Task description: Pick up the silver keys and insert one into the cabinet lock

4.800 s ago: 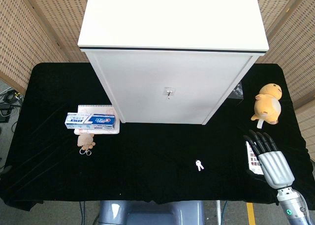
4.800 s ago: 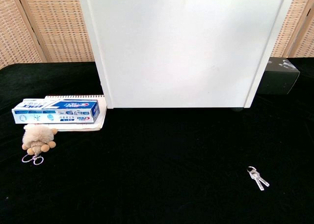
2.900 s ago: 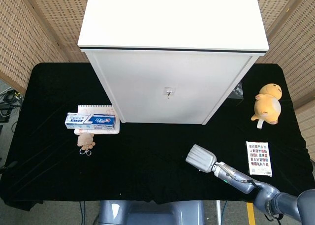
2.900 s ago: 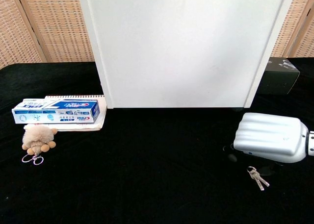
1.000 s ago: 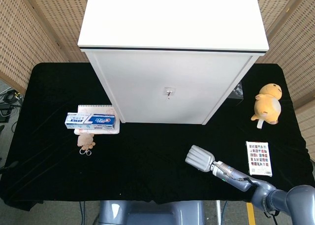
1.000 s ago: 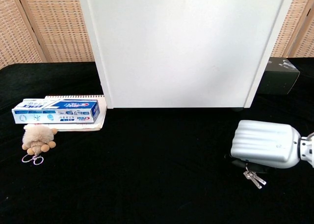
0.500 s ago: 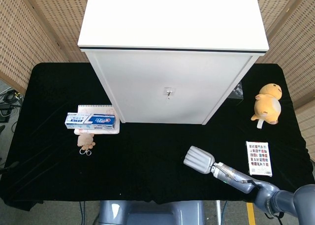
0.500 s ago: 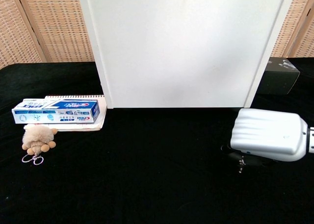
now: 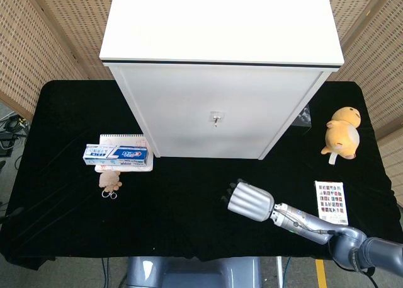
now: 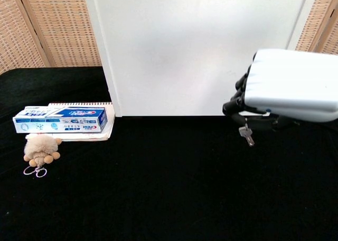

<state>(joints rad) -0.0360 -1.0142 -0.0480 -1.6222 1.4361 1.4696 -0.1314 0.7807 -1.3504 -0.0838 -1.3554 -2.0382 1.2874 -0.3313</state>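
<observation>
My right hand [image 10: 288,88] is lifted above the black table in front of the white cabinet [image 10: 200,51], and it grips the silver keys [image 10: 245,134], which dangle below its curled fingers. The head view shows the same right hand [image 9: 250,201] from above, in front of the cabinet [image 9: 220,111] and somewhat right of the lock [image 9: 215,118] on its door; the keys are hidden beneath the hand there. The lock is a small metal fitting at the middle of the door. No left hand shows in either view.
A toothpaste box [image 9: 118,153] lies on a notebook at the left, with a small plush keychain [image 9: 110,181] in front of it. A yellow plush toy [image 9: 342,133] and a printed card [image 9: 331,201] lie at the right. A dark box [image 9: 304,116] hides behind the cabinet's right corner.
The right hand came in over the keys on the cloth, closed on them and has now risen well above the table, shifting left and toward the cabinet with the keys hanging from it.
</observation>
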